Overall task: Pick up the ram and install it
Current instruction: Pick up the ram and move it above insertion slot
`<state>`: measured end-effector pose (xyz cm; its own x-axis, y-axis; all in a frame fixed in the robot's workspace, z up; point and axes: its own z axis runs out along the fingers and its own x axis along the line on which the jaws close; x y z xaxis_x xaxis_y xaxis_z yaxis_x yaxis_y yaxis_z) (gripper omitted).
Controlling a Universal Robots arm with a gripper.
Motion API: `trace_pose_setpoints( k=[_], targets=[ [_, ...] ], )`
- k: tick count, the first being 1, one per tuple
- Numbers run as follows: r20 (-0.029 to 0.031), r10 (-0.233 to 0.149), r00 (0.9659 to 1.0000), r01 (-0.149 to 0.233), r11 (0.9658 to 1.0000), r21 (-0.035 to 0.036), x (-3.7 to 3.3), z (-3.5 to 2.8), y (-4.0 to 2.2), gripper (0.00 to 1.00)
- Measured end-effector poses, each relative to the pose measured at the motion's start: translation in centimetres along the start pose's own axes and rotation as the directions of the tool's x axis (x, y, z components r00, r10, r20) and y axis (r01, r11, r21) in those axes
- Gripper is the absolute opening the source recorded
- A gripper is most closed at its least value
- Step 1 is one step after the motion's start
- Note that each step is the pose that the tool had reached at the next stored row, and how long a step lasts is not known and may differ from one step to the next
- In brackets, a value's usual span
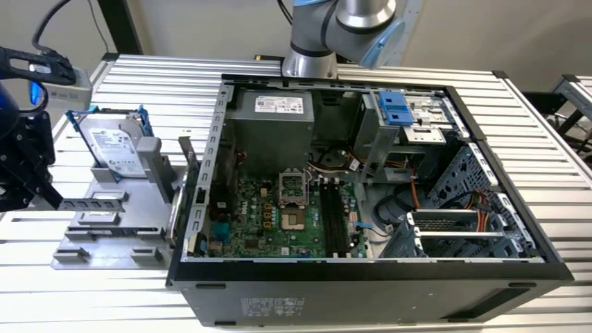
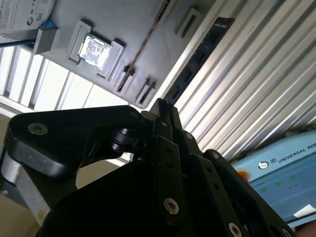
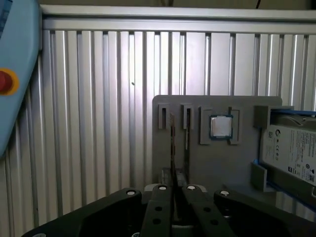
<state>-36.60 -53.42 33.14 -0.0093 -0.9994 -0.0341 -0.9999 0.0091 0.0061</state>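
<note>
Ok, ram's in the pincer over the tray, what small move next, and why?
Probably a short straight lift. The pincer looks shut on one end of the ram, which hangs low over the gray tray, and the case wall stands between it and the black motherboard slots. Gaining height first should keep the stick clear of both.
</note>
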Motion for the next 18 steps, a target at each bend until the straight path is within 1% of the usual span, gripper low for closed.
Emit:
trace_pose_setpoints(
  k=[5, 18],
  targets=[
    [0.0000, 0.000, 1.0000, 0.000, 1.0000, 0.0000, -0.02, -0.84, 0.00, 0.00],
    [-0.0007, 0.000, 1.0000, 0.000, 1.0000, 0.0000, -0.09, -2.75, 0.01, 0.00]
  ],
)
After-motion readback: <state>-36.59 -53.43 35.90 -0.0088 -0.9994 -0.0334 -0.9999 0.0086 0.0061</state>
